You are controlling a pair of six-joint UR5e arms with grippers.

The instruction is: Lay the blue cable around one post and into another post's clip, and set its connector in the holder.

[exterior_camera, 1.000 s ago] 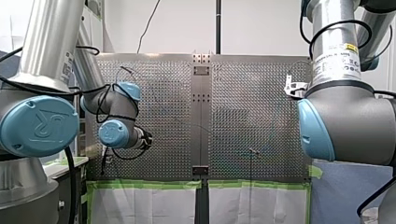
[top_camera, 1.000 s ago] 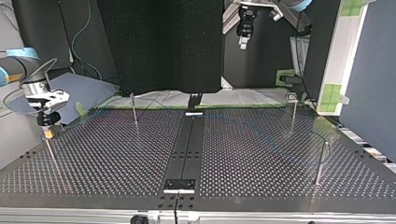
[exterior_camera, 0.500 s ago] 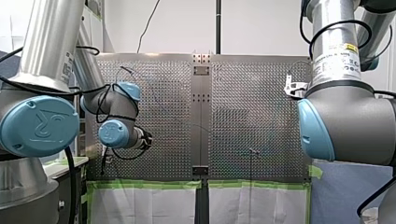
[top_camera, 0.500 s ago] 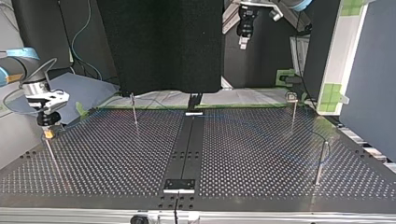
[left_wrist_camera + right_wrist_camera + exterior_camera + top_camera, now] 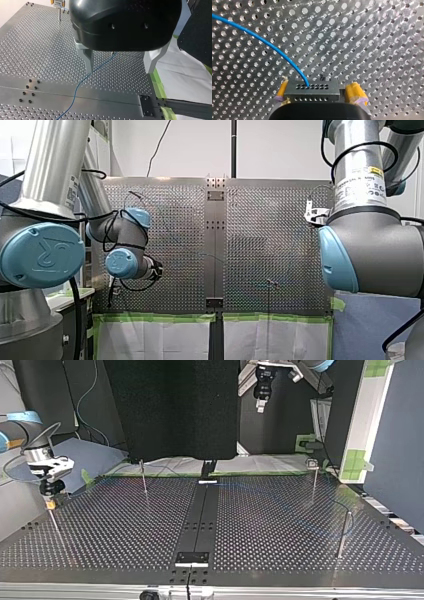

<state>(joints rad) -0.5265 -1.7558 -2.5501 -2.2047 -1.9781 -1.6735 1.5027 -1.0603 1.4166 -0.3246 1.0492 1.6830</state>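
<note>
Table: carrying thin posts; I cannot make out a holder, and nothing is sitting in a clip.
Left gripper: hanging well above the table, metal fingers spread wide, holding nothing.
Right gripper: yellow pads clamping the connector by its short ends.
Blue cable: arcing away ahead of the right gripper, then lying under the left gripper between its fingers, its length running ahead and back.
Connector: sitting between the right gripper's pads.
Coming move: the left gripper is likely nearer the slack, needing a straight descent.
</note>
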